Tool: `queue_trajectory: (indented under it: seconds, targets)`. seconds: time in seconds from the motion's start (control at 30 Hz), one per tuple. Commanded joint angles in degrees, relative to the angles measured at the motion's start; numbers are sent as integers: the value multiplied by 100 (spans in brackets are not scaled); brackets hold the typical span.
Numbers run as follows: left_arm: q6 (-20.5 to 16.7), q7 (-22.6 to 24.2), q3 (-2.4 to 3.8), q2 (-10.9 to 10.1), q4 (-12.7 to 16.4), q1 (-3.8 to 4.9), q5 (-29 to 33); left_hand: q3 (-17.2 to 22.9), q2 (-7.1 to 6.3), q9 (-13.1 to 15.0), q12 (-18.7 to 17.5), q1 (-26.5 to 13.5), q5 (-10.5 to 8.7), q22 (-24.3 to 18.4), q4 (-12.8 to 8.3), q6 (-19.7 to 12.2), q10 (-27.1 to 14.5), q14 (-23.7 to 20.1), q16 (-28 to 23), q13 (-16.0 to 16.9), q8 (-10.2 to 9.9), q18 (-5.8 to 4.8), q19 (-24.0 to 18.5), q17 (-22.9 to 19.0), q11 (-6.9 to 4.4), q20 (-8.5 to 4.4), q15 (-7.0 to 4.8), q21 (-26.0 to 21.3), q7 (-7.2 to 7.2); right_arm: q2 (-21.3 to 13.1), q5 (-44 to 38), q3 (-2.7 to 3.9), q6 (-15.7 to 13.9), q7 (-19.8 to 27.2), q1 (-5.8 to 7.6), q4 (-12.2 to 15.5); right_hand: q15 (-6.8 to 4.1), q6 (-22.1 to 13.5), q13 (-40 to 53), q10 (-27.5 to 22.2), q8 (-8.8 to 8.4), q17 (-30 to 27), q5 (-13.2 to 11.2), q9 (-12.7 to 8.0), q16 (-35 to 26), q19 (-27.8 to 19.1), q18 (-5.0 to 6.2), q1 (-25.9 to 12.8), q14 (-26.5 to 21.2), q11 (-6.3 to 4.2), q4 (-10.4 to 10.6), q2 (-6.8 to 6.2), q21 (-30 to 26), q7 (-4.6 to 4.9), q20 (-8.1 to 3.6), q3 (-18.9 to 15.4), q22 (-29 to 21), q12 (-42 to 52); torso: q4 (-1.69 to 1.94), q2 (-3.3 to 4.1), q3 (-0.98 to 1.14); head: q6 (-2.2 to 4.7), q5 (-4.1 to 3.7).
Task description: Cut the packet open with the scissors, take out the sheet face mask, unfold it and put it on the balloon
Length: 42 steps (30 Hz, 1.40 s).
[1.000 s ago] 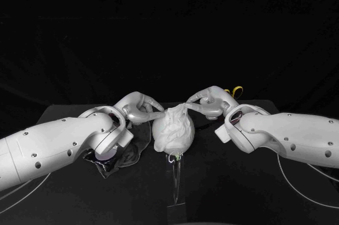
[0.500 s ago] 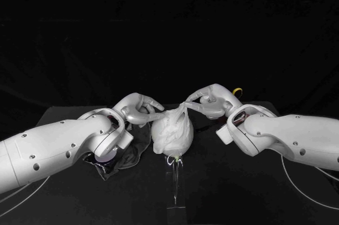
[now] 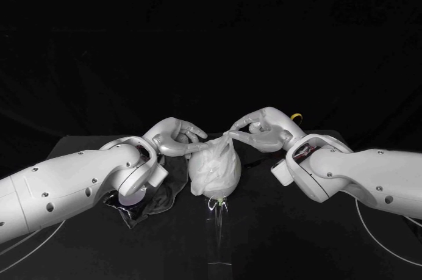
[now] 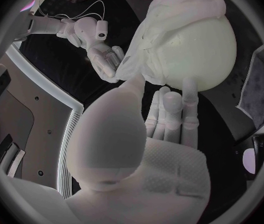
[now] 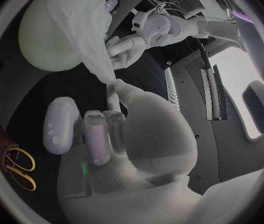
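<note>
Mask point(image 3: 214, 164) draped over balloon point(image 4: 206, 45), between both robot hands. Right robot hand point(image 3: 264, 129) pinches its top corner; left robot hand point(image 3: 174, 136) touches its edge, grip unclear. Scissors point(image 3: 297, 116) just behind right robot hand.

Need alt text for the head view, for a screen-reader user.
The silver left hand and silver right hand meet at the centre, the right one pinching the top of a white sheet face mask draped over a pale balloon above a black table. Yellow-handled scissors lie behind the right hand, and a dark shiny packet lies under the left arm.
</note>
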Motion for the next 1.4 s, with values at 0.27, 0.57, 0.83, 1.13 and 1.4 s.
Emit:
queue_trajectory:
  seconds: [0.27,0.57,0.83,1.13,1.4]
  targets:
    - [307,52,45,188,-265,1,-40,-241,166,-1,1347,246,-9,1449,-73,-76,294,1285,1112,611,167,-190,1150,1942,-100,-57,-94,1171,-75,-36,-180,5,-5,96,11,91,-60,58,1505,616,141,1509,16,515,24,13,61,52,602,-42,-10,24,49,-86,-25,37,1028,21,-2,5,-1,48,13]
    - [636,-189,90,397,-547,1,-351,-192,303,2,2761,356,-6,2886,-120,341,1799,2128,1526,2614,358,-471,2128,3295,-279,-179,-247,2215,-242,-35,-184,5,-15,109,13,133,-60,57,1505,616,143,1509,16,518,24,16,60,51,602,-42,-11,23,56,-86,-25,39,1030,21,-1,3,0,91,20]
    - [865,-280,121,485,-628,0,-543,-135,331,-36,3113,333,-4,3477,-82,703,2474,2474,1635,3389,400,-597,2547,3914,-412,-294,-372,2617,-374,-34,-182,5,-27,118,13,147,-60,53,1505,616,150,1509,16,529,24,17,60,47,602,-42,-14,21,58,-86,-26,44,1030,21,-2,3,0,114,19]
    - [970,-272,136,502,-637,0,-621,-93,361,-77,3220,307,-5,3659,-53,876,2735,2565,1658,3684,382,-636,2666,4093,-467,-349,-426,2736,-428,-42,-181,5,-30,116,13,153,-60,49,1505,616,158,1509,16,541,24,20,59,43,602,-43,-16,21,62,-87,-27,52,1031,21,4,-1,-2,131,5]
    - [873,-169,164,446,-650,0,-564,271,858,16,3217,449,-4,3699,-97,1413,2769,2585,1662,3717,640,-641,2681,4134,-588,-406,-519,2767,-596,-75,-181,5,-34,103,16,101,-60,49,1505,616,158,1509,16,541,24,20,59,43,602,-43,-16,21,62,-87,-27,52,1031,21,2,3,-4,127,-3]
